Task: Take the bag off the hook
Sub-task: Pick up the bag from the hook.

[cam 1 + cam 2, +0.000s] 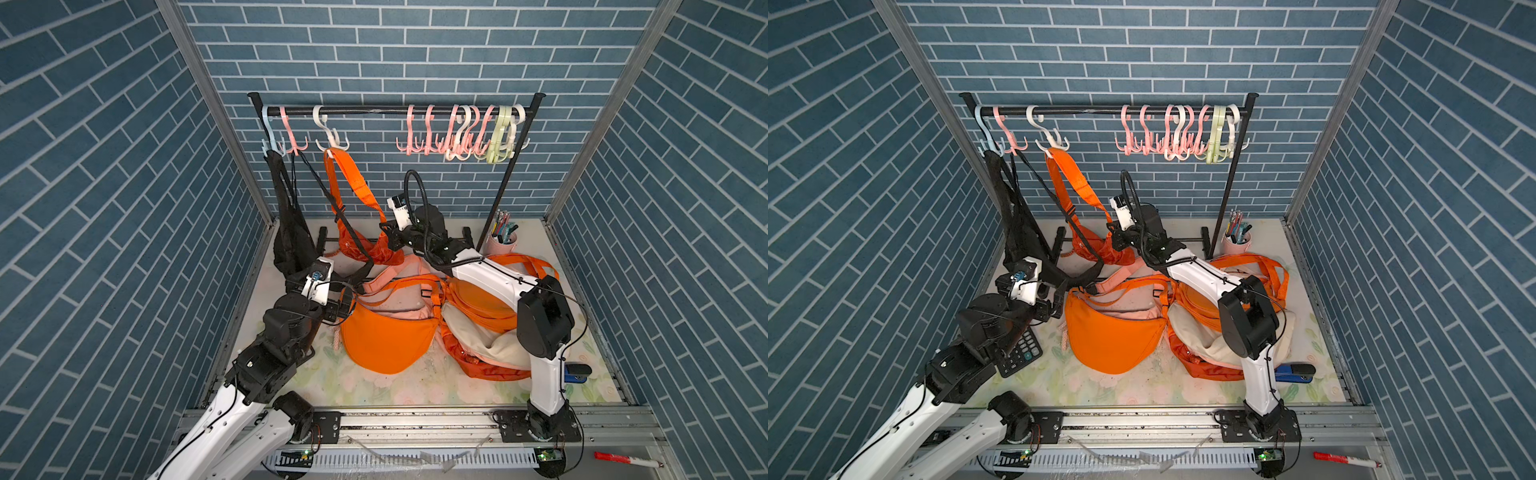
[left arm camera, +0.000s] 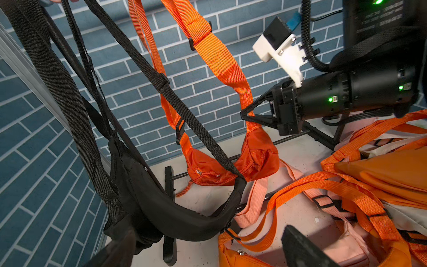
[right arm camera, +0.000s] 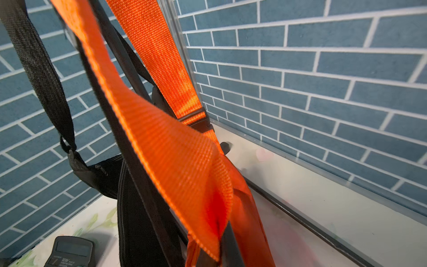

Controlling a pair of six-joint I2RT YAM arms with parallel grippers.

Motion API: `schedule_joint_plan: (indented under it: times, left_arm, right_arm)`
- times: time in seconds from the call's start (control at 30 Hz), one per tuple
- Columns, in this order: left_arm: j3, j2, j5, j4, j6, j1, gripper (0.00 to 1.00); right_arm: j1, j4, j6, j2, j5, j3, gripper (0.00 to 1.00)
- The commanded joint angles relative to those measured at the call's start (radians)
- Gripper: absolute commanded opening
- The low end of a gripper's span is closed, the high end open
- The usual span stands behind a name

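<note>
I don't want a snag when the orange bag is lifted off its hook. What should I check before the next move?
1. Right gripper shut on orange strap: ok.
2. Strap looped over white hook: ok.
3. Black strap clear of orange bag: not ok, it crosses in front.
4. Left gripper open, holding nothing: ok.
5. Strap free of the hook's side prongs: cannot tell.

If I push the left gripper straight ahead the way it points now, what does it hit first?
Probably the black bag: its sagging body hangs right across the open left gripper's line in the left wrist view. The hanging orange bag sits further back. Exact depth is unclear.
</note>
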State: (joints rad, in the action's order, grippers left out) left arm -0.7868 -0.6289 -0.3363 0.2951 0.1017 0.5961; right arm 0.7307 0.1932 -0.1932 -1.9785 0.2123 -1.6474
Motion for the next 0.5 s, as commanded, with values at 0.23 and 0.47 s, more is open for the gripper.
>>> schedule_joint_plan:
  times: [0.23, 0.47]
  left_arm:
    - [-0.094, -0.091, -0.012, -0.062, 0.01, -0.002, 0.99]
    - [-0.156, -0.23, 0.013, -0.181, 0.024, -0.007, 0.99]
  right_arm:
    - [-0.049, 0.081, 0.029, 0.163, -0.003, 0.151, 0.0]
    - [-0.086, 0.088, 0.018, 0.238, 0.0, 0.238, 0.0]
